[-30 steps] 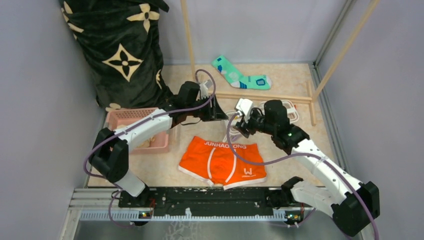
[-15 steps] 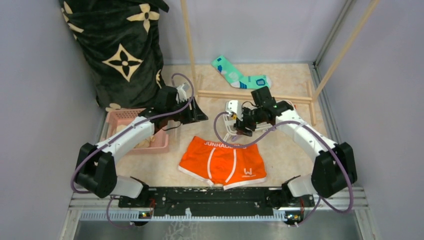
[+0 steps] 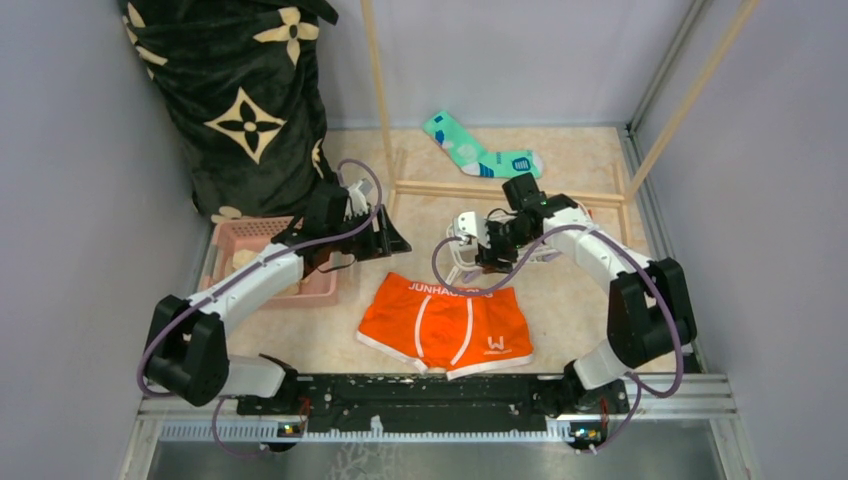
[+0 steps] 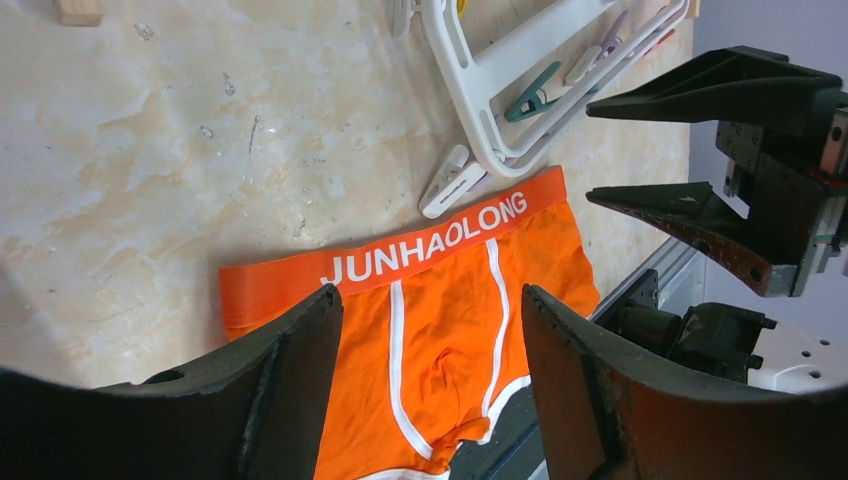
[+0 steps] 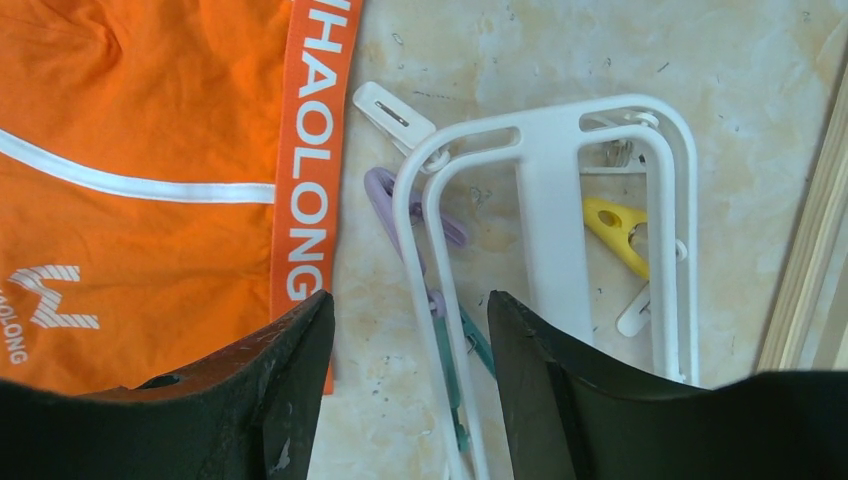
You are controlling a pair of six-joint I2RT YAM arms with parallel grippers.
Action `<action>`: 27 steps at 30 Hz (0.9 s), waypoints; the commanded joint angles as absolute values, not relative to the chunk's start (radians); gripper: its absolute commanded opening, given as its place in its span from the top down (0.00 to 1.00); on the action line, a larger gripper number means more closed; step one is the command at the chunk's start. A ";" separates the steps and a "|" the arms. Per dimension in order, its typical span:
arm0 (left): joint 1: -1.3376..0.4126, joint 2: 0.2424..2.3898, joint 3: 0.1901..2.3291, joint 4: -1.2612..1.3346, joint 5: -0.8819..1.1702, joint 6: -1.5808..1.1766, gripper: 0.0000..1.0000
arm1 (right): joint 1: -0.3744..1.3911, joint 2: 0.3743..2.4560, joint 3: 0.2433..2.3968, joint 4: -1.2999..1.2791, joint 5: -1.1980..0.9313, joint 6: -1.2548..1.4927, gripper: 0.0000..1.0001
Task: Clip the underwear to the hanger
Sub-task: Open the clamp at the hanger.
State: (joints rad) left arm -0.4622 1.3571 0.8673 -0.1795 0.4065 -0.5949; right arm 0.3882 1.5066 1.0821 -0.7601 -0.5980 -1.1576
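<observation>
Lower centre of the top view: underwear (image 3: 445, 325) lies flat on the bench (image 3: 570, 300), waistband at the far edge, lettering up, legs toward the arm bases. Nothing grips it. Just above it in the frame lies the hanger (image 5: 545, 215), flat on the bench with its pegs splayed around and under the frame. One white peg (image 5: 390, 112) sits just beside the waistband's middle, and purple, teal and yellow pegs lie further along the rails. Right jaws hover over the corner where frame meets waistband, moderately apart, nothing between them. Left jaws hang at centre left of the top view, spread wide, also empty, looking down on the waistband's left half. To the left sits a pink basket (image 3: 322, 285). Further up run the wooden rack (image 3: 500, 190) base bar and a teal sock (image 3: 480, 152), with a dark patterned bundle (image 3: 240, 110) at upper left. Judgement: no peg is on the cloth yet, so clipping has not begun. Risks: the pegs are small and lie flat, so a closing grip may skid one away or drag the whole light frame. The fabric lies flush to the bench, so a pinch could miss it or take only the top layer. The right arm's purple cable (image 3: 450, 285) loops low over the waistband and might snag it.
</observation>
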 commanded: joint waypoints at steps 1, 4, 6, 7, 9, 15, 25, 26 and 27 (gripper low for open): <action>-0.451 1.309 0.849 -0.152 0.404 -0.577 0.28 | 0.379 1.536 1.105 -0.730 -0.635 -1.245 0.42; -0.447 1.304 0.848 -0.155 0.406 -0.572 0.27 | 0.379 1.567 1.119 -0.722 -0.653 -1.252 0.42; -0.442 1.303 0.851 -0.161 0.407 -0.564 0.27 | 0.379 1.588 1.137 -0.728 -0.666 -1.260 0.43; -0.442 1.302 0.854 -0.166 0.406 -0.559 0.26 | 0.379 1.598 1.145 -0.737 -0.676 -1.271 0.43; -0.438 1.303 0.859 -0.175 0.405 -0.546 0.26 | 0.379 1.614 1.153 -0.749 -0.686 -1.282 0.44; -0.431 1.299 0.879 -0.197 0.393 -0.511 0.22 | 0.380 1.641 1.139 -0.708 -0.709 -1.259 0.44; -0.425 1.313 0.929 -0.233 0.383 -0.473 0.20 | 0.392 1.718 1.146 -0.653 -0.711 -1.241 0.46; -0.424 1.316 0.931 -0.235 0.385 -0.473 0.20 | 0.395 1.724 1.147 -0.651 -0.712 -1.242 0.46; -0.423 1.316 0.932 -0.236 0.385 -0.473 0.20 | 0.396 1.728 1.147 -0.647 -0.713 -1.242 0.47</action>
